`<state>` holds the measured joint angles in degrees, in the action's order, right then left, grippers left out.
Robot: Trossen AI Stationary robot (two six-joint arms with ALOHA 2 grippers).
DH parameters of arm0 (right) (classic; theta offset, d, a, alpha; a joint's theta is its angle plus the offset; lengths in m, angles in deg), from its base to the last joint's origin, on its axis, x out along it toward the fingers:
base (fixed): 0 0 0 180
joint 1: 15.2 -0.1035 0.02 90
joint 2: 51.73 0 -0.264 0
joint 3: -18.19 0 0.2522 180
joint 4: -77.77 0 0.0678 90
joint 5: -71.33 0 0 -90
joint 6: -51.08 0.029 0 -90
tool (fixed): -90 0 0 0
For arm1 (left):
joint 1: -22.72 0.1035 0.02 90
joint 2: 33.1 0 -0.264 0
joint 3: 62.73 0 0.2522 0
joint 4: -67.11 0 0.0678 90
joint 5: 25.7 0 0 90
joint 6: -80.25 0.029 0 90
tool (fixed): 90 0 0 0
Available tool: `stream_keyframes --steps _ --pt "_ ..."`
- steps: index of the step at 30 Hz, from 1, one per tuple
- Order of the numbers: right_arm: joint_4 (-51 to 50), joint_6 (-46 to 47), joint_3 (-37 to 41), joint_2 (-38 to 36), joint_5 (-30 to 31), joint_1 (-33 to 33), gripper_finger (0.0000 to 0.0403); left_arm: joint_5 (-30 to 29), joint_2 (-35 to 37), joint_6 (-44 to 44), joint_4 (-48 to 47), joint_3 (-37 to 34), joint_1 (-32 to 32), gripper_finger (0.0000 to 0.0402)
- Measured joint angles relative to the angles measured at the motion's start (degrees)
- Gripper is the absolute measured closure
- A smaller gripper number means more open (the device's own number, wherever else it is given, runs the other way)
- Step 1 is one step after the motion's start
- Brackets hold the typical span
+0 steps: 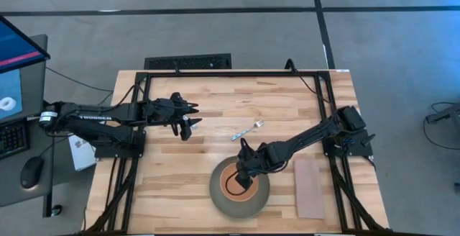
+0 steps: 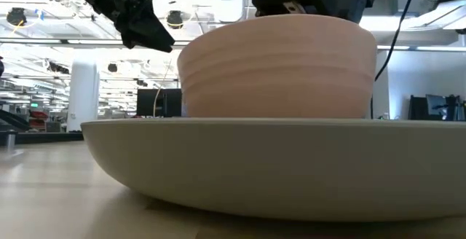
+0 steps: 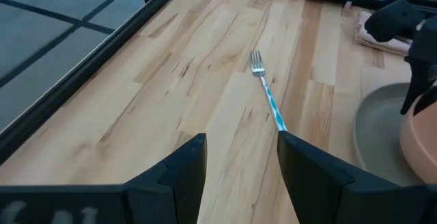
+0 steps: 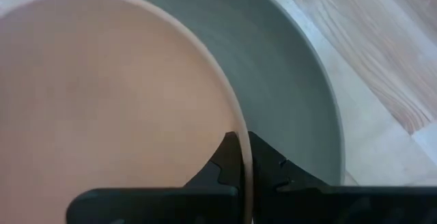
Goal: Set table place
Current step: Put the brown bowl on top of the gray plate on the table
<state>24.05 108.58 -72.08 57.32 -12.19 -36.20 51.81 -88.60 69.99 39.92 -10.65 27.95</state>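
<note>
Bowl rim pinched over the plate, low centre of the high view.

We see the right gripper (image 4: 240, 157) clamped narrow on the orange bowl (image 1: 235, 181) in the plate (image 1: 219, 195); lifting unreleased could drag it. Our left gripper (image 3: 237, 152) hangs wide, upper left, towards the utensil (image 1: 247, 129). Napkin (image 1: 310, 187) lies lower right.

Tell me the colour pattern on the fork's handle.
The fork has a handle striped light blue and white, with silver tines; the left wrist view shows it best.

orange bowl (image 1: 235, 181) upright on grey-green plate (image 1: 253, 201) | napkin (image 1: 310, 187) beside | fork (image 1: 246, 130) apart
</note>
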Motion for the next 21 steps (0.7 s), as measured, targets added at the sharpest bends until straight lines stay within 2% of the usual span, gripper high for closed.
stream_keyframes --steps 8,21 --pt "-0.32 -0.44 0.06 0.00 -0.54 -0.19 0.0334 0.02 0.00 -0.04 -0.13 0.00 0.00 0.0232" --pt "-0.32 -0.48 0.09 0.00 -0.63 -0.37 0.0312 0.09 0.00 -0.35 -0.15 0.00 0.00 0.0232"
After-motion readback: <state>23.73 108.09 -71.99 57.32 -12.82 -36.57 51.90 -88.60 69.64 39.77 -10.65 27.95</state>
